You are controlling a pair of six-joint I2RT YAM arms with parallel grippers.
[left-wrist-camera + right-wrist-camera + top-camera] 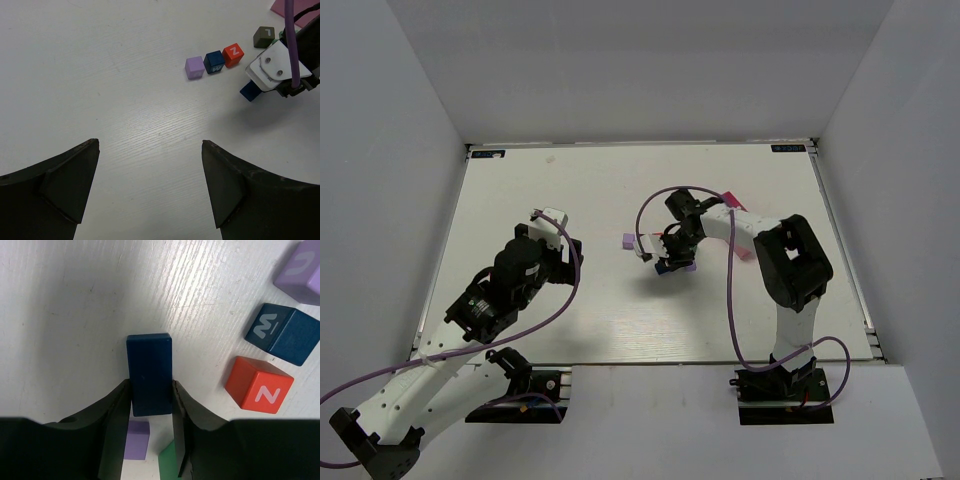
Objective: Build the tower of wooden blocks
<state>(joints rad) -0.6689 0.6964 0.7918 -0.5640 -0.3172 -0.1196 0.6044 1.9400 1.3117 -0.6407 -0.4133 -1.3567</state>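
My right gripper (151, 384) is shut on a dark blue brick (149, 372), one finger against each long side; the brick's far end sticks out over the table. Behind the jaws lie a lilac block (136, 440) and a green block (170, 460). To the right stand a red cube marked Z (259, 385), a dark blue cube (280, 332) and a lilac cube (300, 270). The left wrist view shows that row, lilac cube (194, 67), blue cube (215, 62) and red cube (233, 55), plus a dark green cube (263, 36). My left gripper (149, 144) is open, empty, well short of them.
A pink tray (732, 200) lies behind the right arm (790, 260), toward the table's right side. Grey walls enclose the table on three sides. The left arm (510, 280) stretches over the left half, its purple cable looping beside it.
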